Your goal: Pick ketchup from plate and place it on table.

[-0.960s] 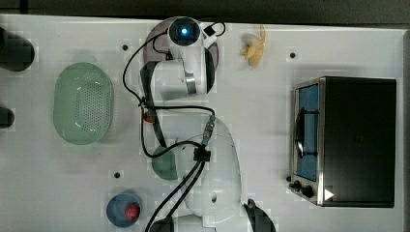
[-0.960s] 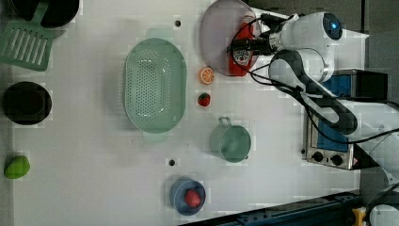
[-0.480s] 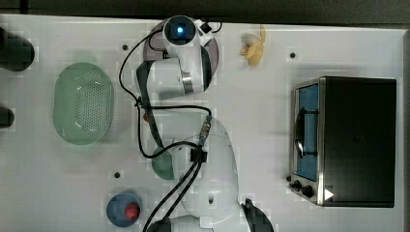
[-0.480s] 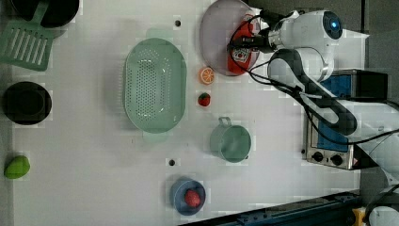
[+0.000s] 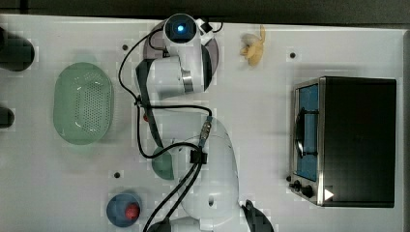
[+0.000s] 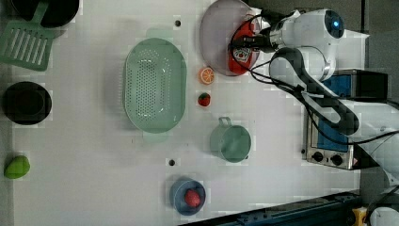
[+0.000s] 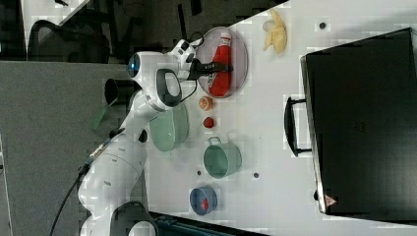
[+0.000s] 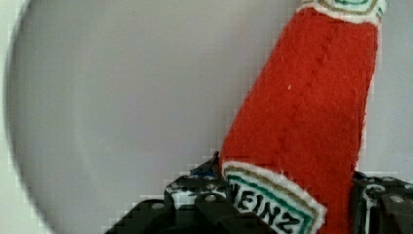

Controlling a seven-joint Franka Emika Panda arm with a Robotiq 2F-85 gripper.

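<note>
Left view: the table (image 6: 94,188) is a wide white top with small dark round holes, and a dark strip runs along its near edge at the left view's bottom. In the right view a grey floor and a dark chair lie beyond the table's far side. A black toaster oven (image 5: 348,140) with a blue glass door stands at the top view's right, and a peeled banana (image 7: 276,33) lies near the plate.

A mint-green perforated basket (image 6: 154,84) sits mid-table with nothing in it. A green mug (image 6: 230,141) stands below it in the left view. A small blue dish (image 6: 187,195) holds a round red fruit. An orange slice (image 6: 206,75) and a small strawberry (image 6: 203,99) lie bare on the table between the basket and the plate. A green slotted spatula (image 6: 26,44), a black bowl (image 6: 26,102) and a green lime-like fruit (image 6: 17,166) sit along the left view's left side.

The pale lilac plate (image 6: 219,33) holds the ketchup (image 7: 220,64), which lies flat on it near the rim that faces the orange slice.

The white arm reaches from its base across the table, wrist bent down over the plate. The gripper (image 6: 244,44) straddles the bottle's labelled body; in the wrist view its dark fingers (image 8: 195,195) sit against either side of the red bottle, pinching it while it lies on the plate.
</note>
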